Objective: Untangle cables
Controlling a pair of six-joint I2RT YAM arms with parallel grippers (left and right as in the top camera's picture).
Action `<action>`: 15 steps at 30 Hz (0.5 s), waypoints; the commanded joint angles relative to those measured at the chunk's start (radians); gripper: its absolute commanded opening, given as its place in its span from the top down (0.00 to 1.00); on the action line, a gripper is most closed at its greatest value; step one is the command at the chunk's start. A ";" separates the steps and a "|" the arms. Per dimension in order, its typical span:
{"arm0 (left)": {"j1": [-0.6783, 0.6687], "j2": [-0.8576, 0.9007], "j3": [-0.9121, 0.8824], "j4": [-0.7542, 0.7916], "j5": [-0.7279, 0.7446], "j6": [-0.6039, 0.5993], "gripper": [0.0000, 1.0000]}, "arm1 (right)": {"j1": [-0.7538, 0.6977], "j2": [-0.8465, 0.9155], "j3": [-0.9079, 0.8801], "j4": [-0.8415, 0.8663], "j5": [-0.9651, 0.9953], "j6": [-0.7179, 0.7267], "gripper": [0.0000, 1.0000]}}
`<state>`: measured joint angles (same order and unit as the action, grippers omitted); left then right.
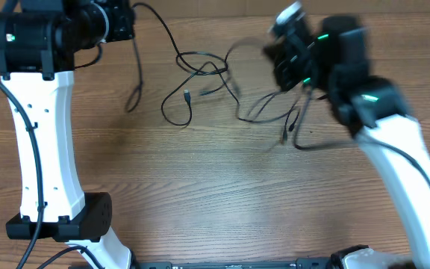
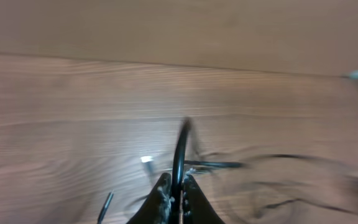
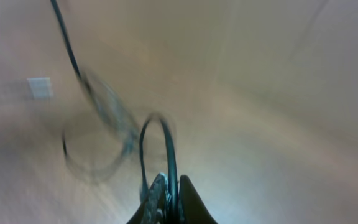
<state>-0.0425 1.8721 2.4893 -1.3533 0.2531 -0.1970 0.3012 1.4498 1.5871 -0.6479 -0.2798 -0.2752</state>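
Your wooden surface (image 1: 215,194) spans the whole overhead view and carries everything else. The left arm (image 1: 39,149) stands tall and white on your left, its dark head reaching to the far edge of the surface. The right arm (image 1: 402,149) leans in from the right, and its head near the far right of the surface is smeared with blur.

Between the two heads are the cables (image 1: 207,71). They are thin black cords looped over one another in a loose knot on the far half of the surface, with strands trailing out towards each arm.

The left jaws are pressed together on one cord. In the left wrist view, that part of the cables (image 2: 179,149) rises straight out of the pinch. The right jaws are likewise pinching a cord. In the right wrist view, it arches up from the pinch as a narrow loop of the cables (image 3: 166,143), and more loops beyond it are too blurred to trace.

The silver-tipped plug (image 1: 187,95) lies on the surface at the near-left edge of the knot, apart from both jaws. The left wrist view shows the silver-tipped plug (image 2: 146,160) just left of the held cord. A dark plug end (image 2: 105,205) lies tilted, lower left in that view.
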 commanded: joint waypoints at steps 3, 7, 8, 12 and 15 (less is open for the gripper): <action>0.003 0.072 -0.008 -0.036 -0.299 0.057 0.76 | 0.002 -0.074 0.312 -0.168 0.037 0.018 0.96; 0.003 0.162 -0.008 -0.065 -0.331 0.086 0.88 | 0.000 -0.074 0.428 -0.228 0.046 0.018 0.96; 0.003 0.188 -0.008 -0.074 -0.327 0.085 0.93 | -0.003 -0.074 0.447 -0.237 0.048 0.018 0.96; 0.003 0.309 -0.008 -0.095 -0.203 0.090 0.95 | -0.042 -0.074 0.489 -0.275 0.048 0.018 0.96; 0.003 0.350 -0.008 -0.091 -0.108 0.090 0.85 | -0.101 -0.067 0.489 -0.282 0.061 0.017 0.96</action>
<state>-0.0376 2.1864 2.4847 -1.4445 0.0273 -0.1246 0.2554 1.3731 2.0480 -0.9276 -0.2489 -0.2646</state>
